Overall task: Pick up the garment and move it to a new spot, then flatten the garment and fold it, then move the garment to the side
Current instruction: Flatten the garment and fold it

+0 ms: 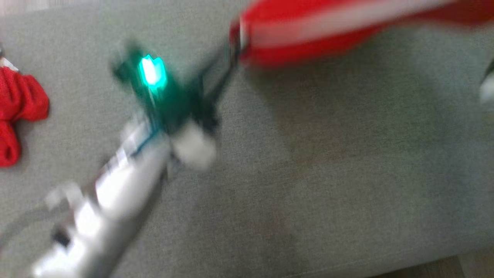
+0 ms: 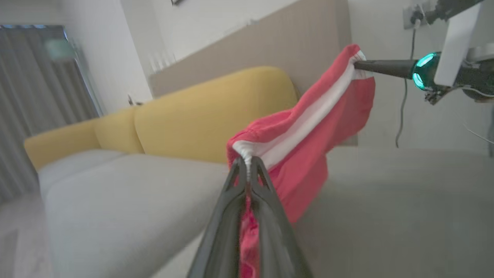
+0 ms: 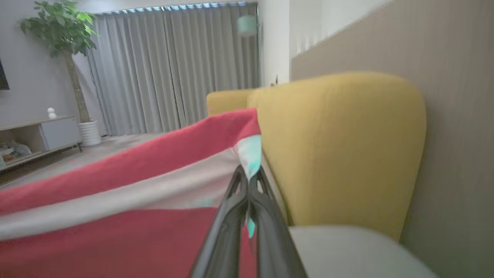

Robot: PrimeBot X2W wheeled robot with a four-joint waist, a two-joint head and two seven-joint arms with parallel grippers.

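Hanging above the grey sofa seat [image 1: 328, 154]: one red garment [image 2: 308, 127] with a broad white stripe, stretched in the air between both grippers.

Left gripper [image 2: 247, 164]: fingers pressed together on the white-banded edge at one end of the garment. The cloth is pinched at the very tips, and more red fabric trails down between the finger shafts toward the wrist. In the head view, which is heavily blurred, this arm reaches up from the lower left and the garment's end sits at its fingertips.

Right gripper [image 2: 361, 65]: closed on the opposite end of the same white band, with the tips biting the corner. In its own wrist view the stripe and red panel run off to that view's left from the closed tips.

Span: the white stripe runs almost straight from one pair of tips to the other, and the red body droops beneath it. Whether the lowest hem brushes the seat cannot be told.

Other items:
- A second red cloth [image 1: 19, 112] lies bunched on the seat at the head view's left edge, well apart from the held garment.
- A yellow back cushion [image 3: 339, 146] stands behind the seat.
- A teal light [image 2: 422, 69] glows on the right wrist.
- Grey curtains [image 3: 173, 69], a potted plant [image 3: 61, 23] and a low cabinet [image 3: 42, 133] are in the background.
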